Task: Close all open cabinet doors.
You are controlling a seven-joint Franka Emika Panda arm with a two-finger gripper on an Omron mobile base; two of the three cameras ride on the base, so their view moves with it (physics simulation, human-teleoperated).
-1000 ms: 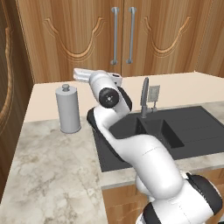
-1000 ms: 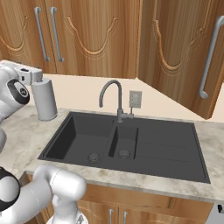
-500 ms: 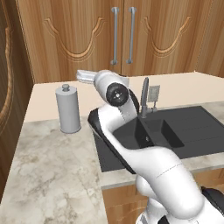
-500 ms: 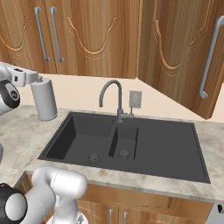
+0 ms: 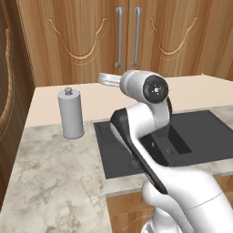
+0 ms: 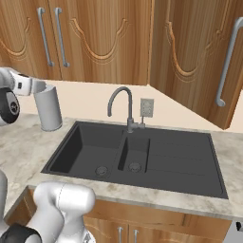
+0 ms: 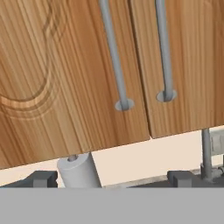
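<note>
Two shut cabinet doors (image 5: 86,41) fill the back wall, their silver bar handles (image 5: 119,36) side by side. The hand view faces those same doors (image 7: 65,74) and handles (image 7: 114,57) from close by. A further cabinet door (image 6: 194,57) at the right stands swung out over the counter, its long handle (image 6: 227,61) facing the room. Another wood panel with a carved groove (image 5: 7,91) juts in at the far left, also open. My gripper (image 5: 105,78) hovers above the counter before the shut doors, open, with nothing between its fingertips (image 7: 43,178).
A grey cylindrical canister (image 5: 71,113) stands on the marble counter (image 5: 54,182) just left of the black sink (image 6: 133,152). A curved faucet (image 6: 124,107) rises behind the basin, with a wall outlet (image 6: 146,107) beside it.
The arm's upper joints have swung to the right in the left base view, and the hand has shifted slightly right. Doors and canister have not moved.
</note>
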